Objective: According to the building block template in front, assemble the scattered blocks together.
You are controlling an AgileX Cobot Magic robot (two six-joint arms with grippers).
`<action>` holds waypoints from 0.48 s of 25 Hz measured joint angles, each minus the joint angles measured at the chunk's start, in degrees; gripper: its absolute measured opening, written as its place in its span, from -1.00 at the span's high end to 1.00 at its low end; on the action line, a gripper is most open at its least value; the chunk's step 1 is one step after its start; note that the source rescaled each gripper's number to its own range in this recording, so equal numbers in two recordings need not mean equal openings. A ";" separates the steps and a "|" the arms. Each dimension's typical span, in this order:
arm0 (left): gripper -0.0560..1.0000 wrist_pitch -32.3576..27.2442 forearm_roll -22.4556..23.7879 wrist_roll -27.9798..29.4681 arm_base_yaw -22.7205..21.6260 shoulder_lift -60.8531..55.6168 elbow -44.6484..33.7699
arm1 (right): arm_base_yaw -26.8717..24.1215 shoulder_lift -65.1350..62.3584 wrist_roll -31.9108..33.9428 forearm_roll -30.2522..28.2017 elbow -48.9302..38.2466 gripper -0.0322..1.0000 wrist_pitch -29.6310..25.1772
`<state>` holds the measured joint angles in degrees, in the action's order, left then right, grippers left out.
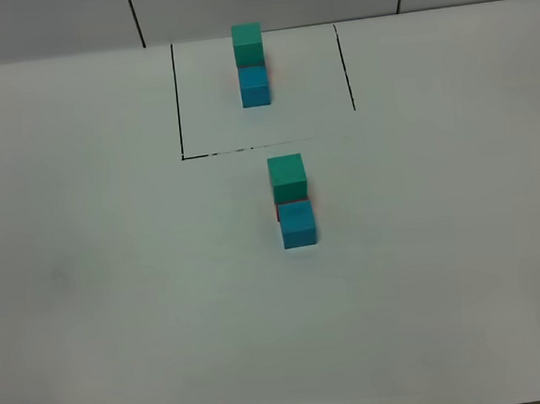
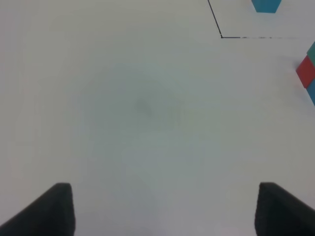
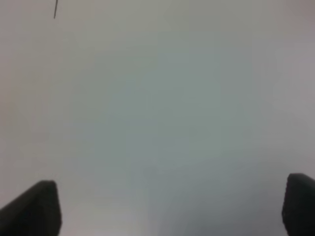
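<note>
White tabletop [image 1: 87, 275] is seen bearing the building block template [image 1: 251, 67] inside its black lines, while the scattered blocks [image 1: 292, 200] just outside look already assembled to match, and both the left gripper [image 2: 165, 209] and right gripper [image 3: 172, 206] are held open, empty, nothing apparently left

No text, label, brand, number or sign can be read in any view. The only marks are thin black drawn lines [image 1: 178, 97] on the plain white table [image 1: 115, 272], and they form no letters or figures. The small matte cubes carry no print on any face that shows.
</note>
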<state>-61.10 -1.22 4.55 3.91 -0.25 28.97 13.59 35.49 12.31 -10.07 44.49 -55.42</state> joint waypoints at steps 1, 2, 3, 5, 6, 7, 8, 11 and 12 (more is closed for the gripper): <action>-0.42 0.00 0.00 0.00 0.00 0.00 0.00 | 0.00 -3.82 0.11 0.00 -2.11 -0.63 -0.77; -0.42 0.00 0.00 0.00 0.00 0.00 0.00 | 0.00 -7.50 0.11 0.09 -3.62 -0.63 -1.39; -0.42 0.00 0.00 0.00 0.00 0.00 0.00 | 0.00 -10.46 0.11 0.25 -5.39 -0.63 -1.86; -0.42 0.00 0.00 0.00 0.00 0.00 0.00 | 0.00 -16.84 -0.22 0.58 -8.66 -0.63 -2.44; -0.42 0.00 0.00 0.00 0.00 0.00 0.00 | 0.00 -19.64 -1.03 1.02 -9.88 -0.63 -2.57; -0.42 0.00 0.00 0.00 0.00 0.00 0.00 | 0.00 -21.77 -1.95 1.56 -11.15 -0.63 -2.69; -0.42 0.00 0.00 0.00 0.00 0.00 0.00 | 0.00 -24.12 -2.90 2.21 -12.09 -0.63 -2.69; -0.42 0.00 0.00 0.00 0.00 0.00 0.00 | 0.00 -29.55 -6.43 4.94 -14.21 -0.63 -2.83; -0.42 0.00 0.00 0.00 0.00 0.00 0.00 | 0.00 -31.01 -7.28 5.64 -14.42 -0.63 -2.89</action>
<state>-61.10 -1.22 4.55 3.91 -0.25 28.97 13.59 4.49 5.04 -4.43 30.07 -58.31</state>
